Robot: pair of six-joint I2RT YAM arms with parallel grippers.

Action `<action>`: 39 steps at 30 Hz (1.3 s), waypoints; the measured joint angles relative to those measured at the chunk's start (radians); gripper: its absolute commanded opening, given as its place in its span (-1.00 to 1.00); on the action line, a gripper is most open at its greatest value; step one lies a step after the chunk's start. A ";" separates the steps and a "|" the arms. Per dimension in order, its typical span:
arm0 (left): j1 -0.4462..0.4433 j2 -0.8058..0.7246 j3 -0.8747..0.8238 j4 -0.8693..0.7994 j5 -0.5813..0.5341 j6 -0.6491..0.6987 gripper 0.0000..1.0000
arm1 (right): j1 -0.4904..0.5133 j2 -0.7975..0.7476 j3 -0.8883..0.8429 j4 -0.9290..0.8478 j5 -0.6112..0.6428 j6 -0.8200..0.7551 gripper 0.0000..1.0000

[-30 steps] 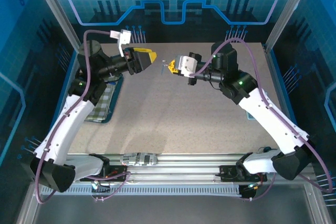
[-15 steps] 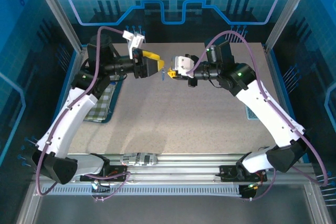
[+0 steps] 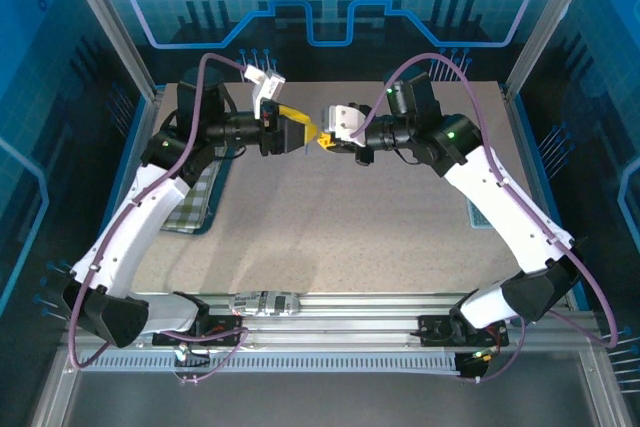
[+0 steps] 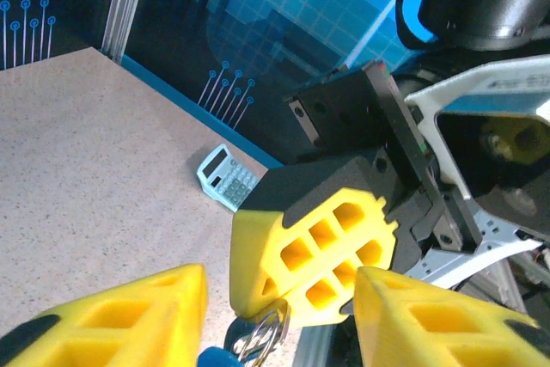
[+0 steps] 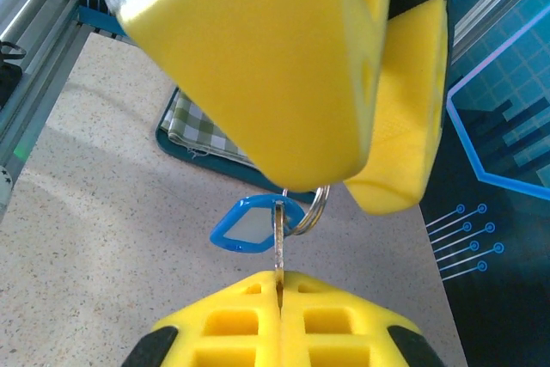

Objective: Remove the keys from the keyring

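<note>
Keys (image 5: 249,223) and keyring (image 5: 316,208) hang above the surface (image 3: 350,217), one blade pinched in the closed jaws of the right gripper (image 5: 279,281). The left gripper (image 4: 279,298) has its jaws open astride the keyring.

You have a speckled beige counter (image 3: 330,227) inside a booth of blue walls (image 3: 330,7) printed with circuit lines and a gear at the far side. Aluminium posts (image 3: 105,22) stand at the far corners, a slotted rail (image 3: 350,305) runs along the near edge, and a pale calculator (image 4: 225,176) lies by the wall.
</note>
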 measured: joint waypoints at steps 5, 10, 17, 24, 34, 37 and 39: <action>0.000 0.000 0.000 -0.013 0.010 0.003 -0.48 | -0.012 0.000 0.009 -0.003 -0.012 0.001 -1.00; 0.000 0.000 0.000 -0.016 0.011 0.004 -0.88 | -0.012 0.000 0.013 -0.006 -0.018 0.004 -1.00; 0.002 0.000 -0.009 0.043 0.006 -0.039 -1.00 | -0.013 -0.024 -0.030 0.047 -0.035 0.026 -1.00; -0.002 -0.003 -0.109 0.228 -0.013 -0.223 -1.00 | 0.017 -0.158 -0.324 0.409 0.086 0.126 -1.00; 0.005 -0.011 -0.170 0.411 -0.096 -0.393 -1.00 | 0.116 -0.174 -0.447 0.702 0.376 0.163 -1.00; 0.005 -0.019 -0.182 0.434 -0.108 -0.400 -0.94 | 0.127 -0.173 -0.450 0.719 0.403 0.162 -1.00; 0.005 -0.023 -0.184 0.437 -0.115 -0.399 -0.67 | 0.129 -0.172 -0.450 0.720 0.410 0.158 -1.00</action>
